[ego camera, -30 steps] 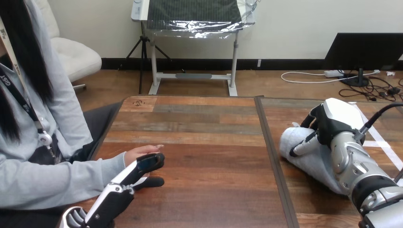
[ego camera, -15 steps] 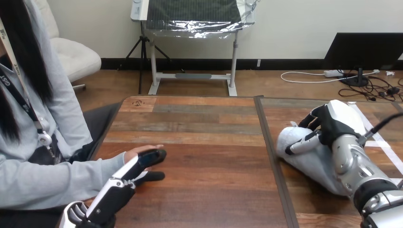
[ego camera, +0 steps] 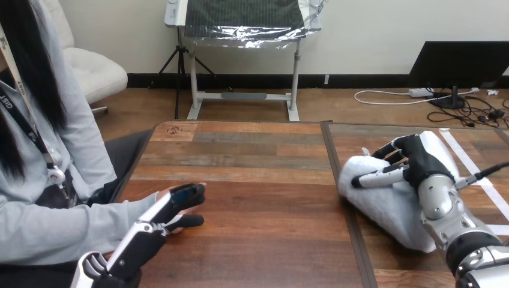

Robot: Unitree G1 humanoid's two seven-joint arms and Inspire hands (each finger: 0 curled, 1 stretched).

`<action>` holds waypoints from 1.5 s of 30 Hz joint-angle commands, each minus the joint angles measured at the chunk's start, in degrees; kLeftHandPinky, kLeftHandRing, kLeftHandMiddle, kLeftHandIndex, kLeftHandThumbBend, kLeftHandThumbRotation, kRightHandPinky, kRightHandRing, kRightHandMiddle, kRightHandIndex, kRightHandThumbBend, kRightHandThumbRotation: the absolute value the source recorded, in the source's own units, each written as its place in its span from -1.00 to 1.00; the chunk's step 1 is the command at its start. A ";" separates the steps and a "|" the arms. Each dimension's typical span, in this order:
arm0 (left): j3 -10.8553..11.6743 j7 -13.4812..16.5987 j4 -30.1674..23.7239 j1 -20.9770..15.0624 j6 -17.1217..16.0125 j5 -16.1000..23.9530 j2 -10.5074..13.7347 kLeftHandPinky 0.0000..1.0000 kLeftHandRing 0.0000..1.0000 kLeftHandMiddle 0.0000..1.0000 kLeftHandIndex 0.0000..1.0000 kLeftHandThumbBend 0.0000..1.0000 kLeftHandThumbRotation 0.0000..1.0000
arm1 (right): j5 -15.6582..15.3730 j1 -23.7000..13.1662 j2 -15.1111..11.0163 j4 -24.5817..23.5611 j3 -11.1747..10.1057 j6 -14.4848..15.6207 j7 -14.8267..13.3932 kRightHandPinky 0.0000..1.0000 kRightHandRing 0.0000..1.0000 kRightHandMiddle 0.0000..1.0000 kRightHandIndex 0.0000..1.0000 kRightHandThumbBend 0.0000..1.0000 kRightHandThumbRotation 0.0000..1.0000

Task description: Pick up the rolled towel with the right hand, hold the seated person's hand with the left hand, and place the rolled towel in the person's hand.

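Observation:
The rolled towel (ego camera: pixel 384 204), pale grey-white, lies at the table's right side with its left end crossing the seam. My right hand (ego camera: pixel 414 162) rests on top of it, thumb and fingers curled round its upper end. At the left, the person's hand (ego camera: pixel 177 193) lies flat on the table. My left hand (ego camera: pixel 162 219) stands over and beside it with straight fingers, the thumb spread in the air just below. I cannot tell whether my fingers touch the person's hand.
A dark seam (ego camera: pixel 345 204) runs front to back through the wooden table (ego camera: pixel 258 180). White tape strips (ego camera: pixel 474 171) lie on the table's right part. The person sits at the left edge.
My right hand has dragged the towel leftward, its end now past the seam. My left hand has stayed almost still over the person's hand.

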 commanded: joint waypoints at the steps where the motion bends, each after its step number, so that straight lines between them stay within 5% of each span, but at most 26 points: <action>1: 0.91 -0.10 -1.53 -2.94 1.28 0.42 -0.08 0.45 0.67 0.74 0.74 1.00 0.01 | 2.71 -0.96 2.64 -1.72 -2.64 -2.66 1.02 -0.16 -0.04 0.06 -0.01 0.74 -1.00; 22: 3.69 -0.22 -2.09 -3.83 6.28 3.49 0.08 0.43 0.68 0.75 0.78 1.00 -0.05 | 7.63 -1.15 2.65 -3.04 -6.77 -11.40 2.98 -0.17 -0.06 0.04 -0.02 0.71 -1.00; 32: 5.37 0.39 -2.61 -4.51 9.30 6.47 -0.49 0.47 0.71 0.77 0.81 1.00 -0.06 | 13.26 -1.52 3.39 -3.84 -11.52 -15.83 7.04 -0.28 -0.15 -0.01 -0.08 0.73 -1.00; 45: 8.00 2.43 -3.08 -5.85 12.86 11.74 -1.24 0.52 0.73 0.77 0.83 1.00 -0.11 | 17.45 -2.48 3.92 -5.10 -14.10 -18.53 10.41 -0.38 -0.24 -0.07 -0.13 0.73 -1.00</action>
